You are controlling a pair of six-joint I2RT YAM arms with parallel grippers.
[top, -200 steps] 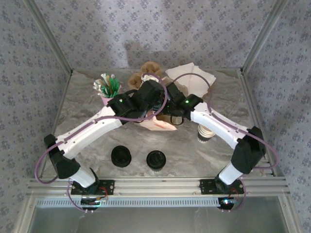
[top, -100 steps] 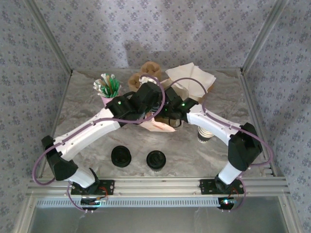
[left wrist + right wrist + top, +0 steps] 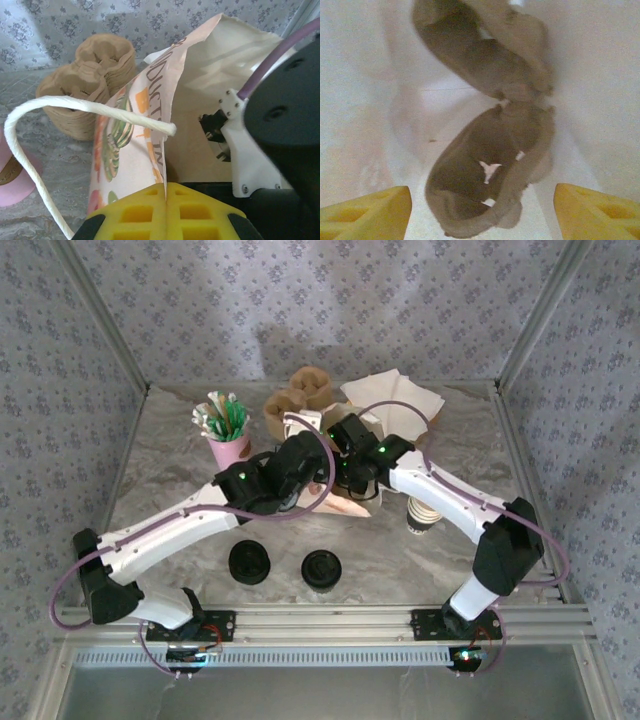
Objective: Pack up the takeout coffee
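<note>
My left gripper (image 3: 165,202) is shut on the rim of the printed paper bag (image 3: 125,150), whose white cord handle (image 3: 75,107) loops out to the left. In the top view that gripper (image 3: 318,478) holds the bag (image 3: 338,500) at the table's middle. My right gripper (image 3: 482,215) is open inside the bag, above a brown pulp cup carrier (image 3: 485,185) on the bag's floor. Two round black tops (image 3: 249,562) (image 3: 322,569) stand near the front. From above I cannot tell which is the lidded coffee cup.
A pale stack of paper cups (image 3: 423,515) sits under the right forearm. At the back are brown cup carriers (image 3: 300,395), white napkins (image 3: 395,395) and a pink cup of stirrers (image 3: 228,430). The right arm (image 3: 270,140) crowds the bag's mouth.
The left wrist has drawn a little toward the near side, still holding the bag's rim. The right wrist has moved a little deeper into the bag.
</note>
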